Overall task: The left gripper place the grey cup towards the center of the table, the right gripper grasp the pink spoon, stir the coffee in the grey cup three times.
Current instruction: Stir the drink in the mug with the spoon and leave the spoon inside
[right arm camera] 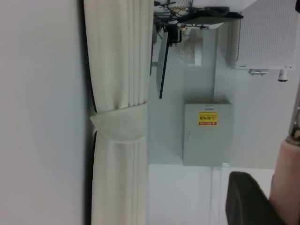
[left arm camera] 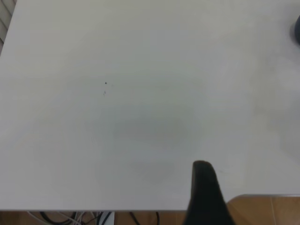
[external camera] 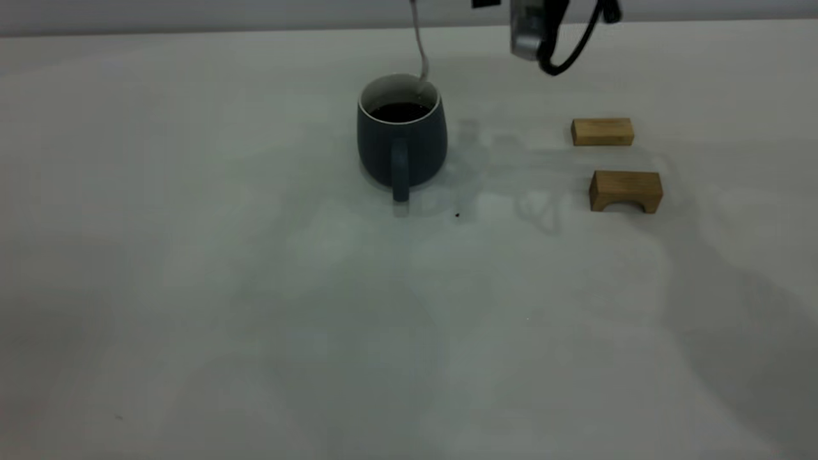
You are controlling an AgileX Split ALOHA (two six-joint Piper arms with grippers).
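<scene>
- Grey cup (external camera: 401, 137) upright mid-worktop (external camera: 192, 287), coffee (external camera: 401, 112) inside, handle facing me.
- Pink spoon (external camera: 420, 45) shaft dips into cup; handle cut off above.
- Right claw (right arm camera: 262, 201) grips spoon, mostly out of frame.
- Left claw (left arm camera: 206, 197): one finger visible, can't tell state.

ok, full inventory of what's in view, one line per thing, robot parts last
cup: 1, dark grey with white inside, upright near table centre, handle toward the exterior camera
coffee: dark brown-black, in the cup
spoon: 1, grey metal shaft, pink handle, hanging upright with its lower end at the cup's far rim
wooden blocks: 2, tan, right of the cup; a plain one farther back, an arched one nearer
speck: 1, dark, on the table just front-right of the cup
table: 1, off-white
right gripper: black, above the cup, holding the spoon handle
left gripper: black, one finger showing, at the table edge away from the cup
</scene>
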